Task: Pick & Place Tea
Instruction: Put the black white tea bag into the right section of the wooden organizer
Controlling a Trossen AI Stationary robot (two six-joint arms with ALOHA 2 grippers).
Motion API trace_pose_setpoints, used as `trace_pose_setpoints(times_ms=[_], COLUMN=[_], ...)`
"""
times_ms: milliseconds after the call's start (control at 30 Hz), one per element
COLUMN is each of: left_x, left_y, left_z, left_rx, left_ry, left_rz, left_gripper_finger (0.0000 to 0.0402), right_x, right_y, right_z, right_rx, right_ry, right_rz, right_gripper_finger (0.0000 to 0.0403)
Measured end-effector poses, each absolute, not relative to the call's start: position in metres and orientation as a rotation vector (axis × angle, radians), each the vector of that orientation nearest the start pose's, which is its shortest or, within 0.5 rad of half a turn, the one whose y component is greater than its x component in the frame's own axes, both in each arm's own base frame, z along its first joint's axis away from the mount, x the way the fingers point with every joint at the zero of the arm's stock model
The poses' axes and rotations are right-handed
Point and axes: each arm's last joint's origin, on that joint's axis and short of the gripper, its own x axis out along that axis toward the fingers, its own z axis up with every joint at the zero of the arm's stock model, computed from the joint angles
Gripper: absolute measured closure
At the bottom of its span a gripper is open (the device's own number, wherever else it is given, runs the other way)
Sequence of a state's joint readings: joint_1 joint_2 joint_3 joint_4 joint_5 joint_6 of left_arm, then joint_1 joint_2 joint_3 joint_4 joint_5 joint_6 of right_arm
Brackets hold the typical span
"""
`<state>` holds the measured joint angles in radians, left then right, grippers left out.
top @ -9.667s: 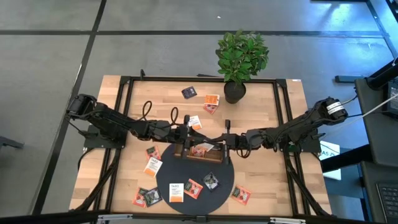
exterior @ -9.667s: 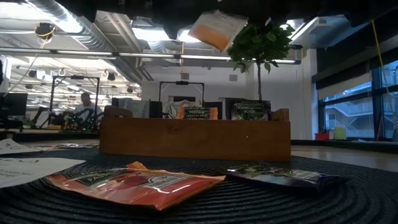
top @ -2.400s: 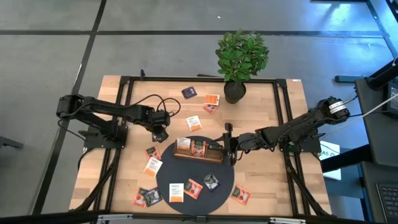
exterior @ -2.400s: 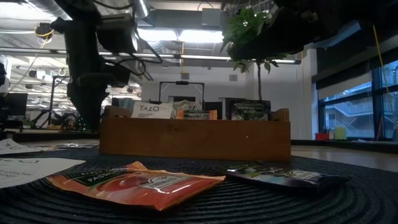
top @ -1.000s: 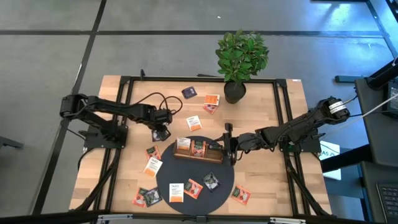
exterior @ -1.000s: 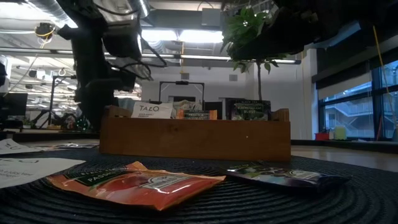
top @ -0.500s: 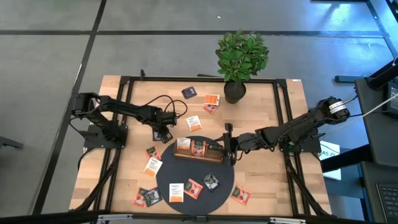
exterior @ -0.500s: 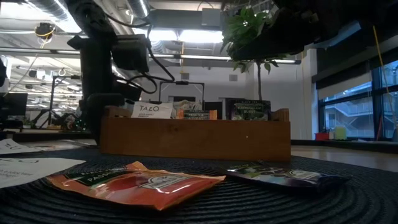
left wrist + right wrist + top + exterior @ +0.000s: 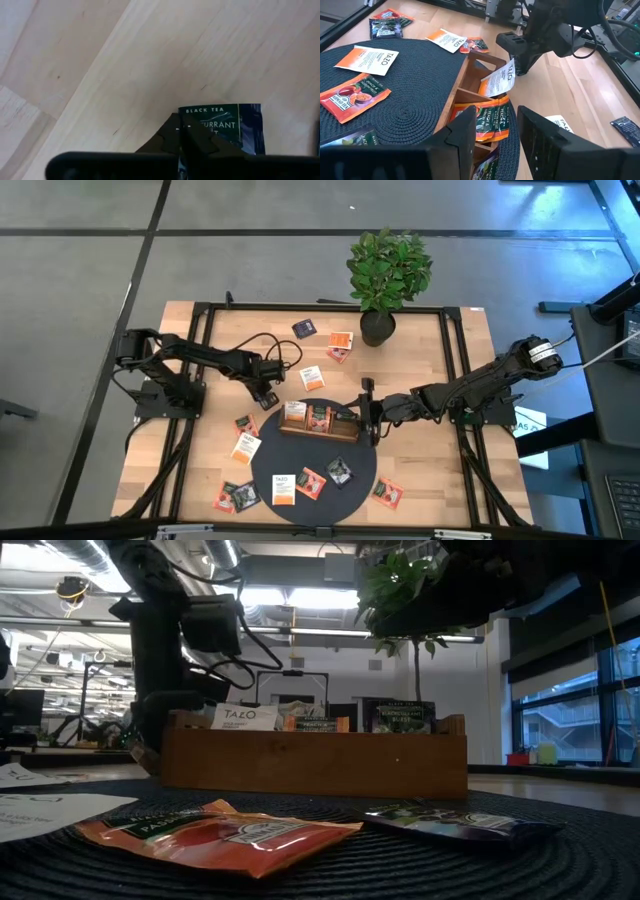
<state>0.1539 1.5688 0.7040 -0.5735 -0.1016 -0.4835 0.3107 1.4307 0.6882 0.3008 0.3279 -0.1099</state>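
A dark tea sachet printed "BLACK TEA" lies on the bare wood left of the wooden tray. My left gripper points down at it and is shut at its edge. The tray stands on a round dark mat and holds several upright sachets. My right gripper hovers open over the tray's right end, touching nothing. More sachets lie around: orange, white, red. My left gripper comes from above, pointing down, its two fingertips closed together on one side edge of the dark sachet, near a corner. The rest of the sachet lies flat on the wooden table. How much of the edge is between the fingers is hidden by the fingers themselves.
A potted plant stands at the table's far edge. A black metal frame runs along the table's sides. Loose sachets lie on the mat's near part and at the near left. Bare wood lies at the far right.
My left gripper has come down toward the table, and away from the tray, onto the dark sachet left of the tray. The sachet has shifted a little to the right. My right arm has come down a little and its gripper has opened.
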Motion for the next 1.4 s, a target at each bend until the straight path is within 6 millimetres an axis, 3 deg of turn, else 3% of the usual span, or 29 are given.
trace_pose_setpoints(times_ms=[167,400,567,700,833,1033,1400], left_x=[0.235,0.225,0.222,0.233,0.252,0.282,0.309], left_y=[0.036,0.034,0.024,0.008,-0.013,-0.043,-0.065], left_z=[0.139,0.180,0.204,0.217,0.224,0.230,0.213], left_rx=[-0.367,-0.266,-0.213,-0.088,0.054,0.248,0.500], left_ry=[1.326,1.172,0.947,0.745,0.563,0.356,0.290], left_rz=[0.523,0.623,0.746,0.766,0.748,0.724,0.718], left_gripper_finger=[0.0399,0.0399,0.0399,0.0399,0.0399,0.0399,0.0399], right_x=[0.279,0.279,0.280,0.282,0.286,0.289,0.292], right_y=[0.080,0.080,0.079,0.077,0.069,0.059,0.052], right_z=[0.203,0.203,0.204,0.208,0.215,0.217,0.223], right_rx=[-0.247,-0.247,-0.244,-0.192,-0.061,-0.015,0.078], right_ry=[0.421,0.422,0.412,0.361,0.285,0.261,0.185], right_rz=[0.006,0.006,-0.012,-0.059,-0.139,-0.178,-0.246], right_gripper_finger=[0.0257,0.0257,0.0257,0.0257,0.0257,0.0257,0.0257])
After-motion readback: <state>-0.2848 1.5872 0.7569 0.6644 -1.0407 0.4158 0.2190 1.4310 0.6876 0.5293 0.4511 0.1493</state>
